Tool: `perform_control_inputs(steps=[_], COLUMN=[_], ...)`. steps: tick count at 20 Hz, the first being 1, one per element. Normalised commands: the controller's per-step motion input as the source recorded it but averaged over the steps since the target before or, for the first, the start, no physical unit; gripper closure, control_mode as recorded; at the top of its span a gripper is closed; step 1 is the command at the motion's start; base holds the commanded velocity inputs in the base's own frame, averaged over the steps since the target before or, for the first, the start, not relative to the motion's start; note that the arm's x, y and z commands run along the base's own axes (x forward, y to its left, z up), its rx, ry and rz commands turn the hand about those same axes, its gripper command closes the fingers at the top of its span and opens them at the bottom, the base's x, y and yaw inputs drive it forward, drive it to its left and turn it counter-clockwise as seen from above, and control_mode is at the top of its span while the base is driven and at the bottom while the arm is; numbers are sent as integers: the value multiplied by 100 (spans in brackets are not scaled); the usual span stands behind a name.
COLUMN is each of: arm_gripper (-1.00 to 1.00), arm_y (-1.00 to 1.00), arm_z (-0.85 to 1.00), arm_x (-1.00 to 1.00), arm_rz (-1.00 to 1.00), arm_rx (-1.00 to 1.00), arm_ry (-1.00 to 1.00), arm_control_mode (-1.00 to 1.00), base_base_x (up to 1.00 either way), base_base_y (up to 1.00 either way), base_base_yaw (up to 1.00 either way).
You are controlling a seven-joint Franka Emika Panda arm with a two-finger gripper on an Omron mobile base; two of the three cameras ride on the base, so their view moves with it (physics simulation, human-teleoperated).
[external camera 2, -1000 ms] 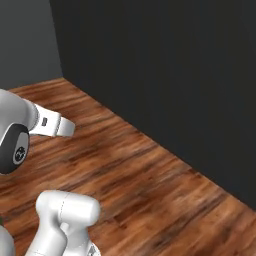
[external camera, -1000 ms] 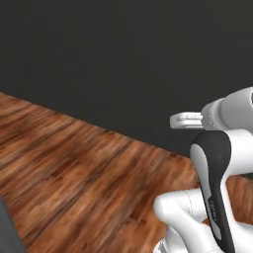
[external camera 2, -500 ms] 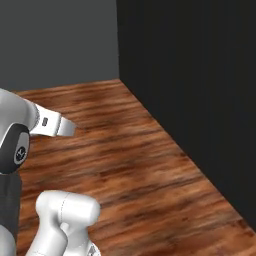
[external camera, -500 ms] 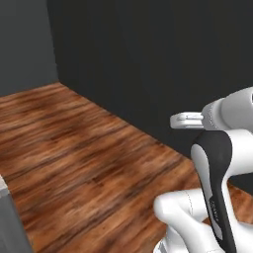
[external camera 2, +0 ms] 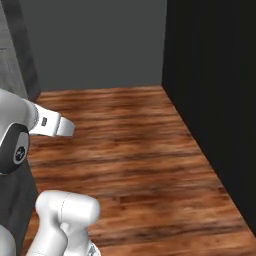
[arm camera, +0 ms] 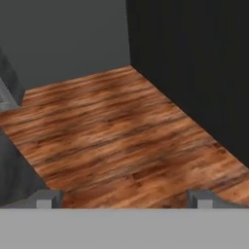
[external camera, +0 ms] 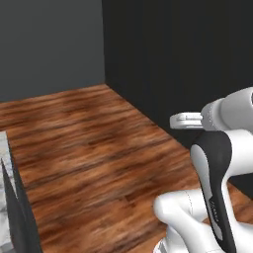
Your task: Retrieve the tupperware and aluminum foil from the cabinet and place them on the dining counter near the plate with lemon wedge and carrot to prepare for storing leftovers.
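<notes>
1. nearest to you, the gripper (arm camera: 124, 198) shows in the hand view as two dark finger tips (arm camera: 47, 198) set wide apart at the bottom edge, with bare floor between them; the jaws stand fully open and hold nothing.
2. just beyond, the white arm (external camera: 217, 163) is folded close above the base, its hand pointing forward and down over the floor; judge this a travelling pose, not a reaching one.
3. at the left edge of the left base view, a pale veined slab with a grey front (external camera: 11, 207) sits beside the base; you cannot tell from this sliver whether it is the dining counter.
4. the wooden floor (external camera 2: 125, 150) runs ahead as open brown planks, with nothing lying on it.
5. farthest off, a grey wall (external camera 2: 95, 45) meets a black wall (external camera 2: 215, 85) in a corner, so the base faces a blank corner of the room.
6. the tupperware, aluminum foil and plate are somewhere outside what these views cover; where they are cannot be told from here.
7. the step in hand appears to be driving to the cabinet. to do it well, keep the arm tucked and the jaws open, mind the slab at your left, and turn away from the corner toward the grey wood-grain unit in sight at the left before extending the arm.
</notes>
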Motion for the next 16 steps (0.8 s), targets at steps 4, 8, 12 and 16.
perform_control_inputs(steps=[4,8,12,16], arm_gripper=[-100,-100,-100,-100], arm_y=[0,0,0,0], arm_z=[0,0,0,0], arm_x=[0,0,0,0], arm_rz=[0,0,0,0], arm_rx=[0,0,0,0], arm_ry=[0,0,0,0], arm_control_mode=[100,100,100,100], base_base_x=[100,100,100,100], base_base_y=[-7,-6,-12,-15], base_base_yaw=[35,39,48,51])
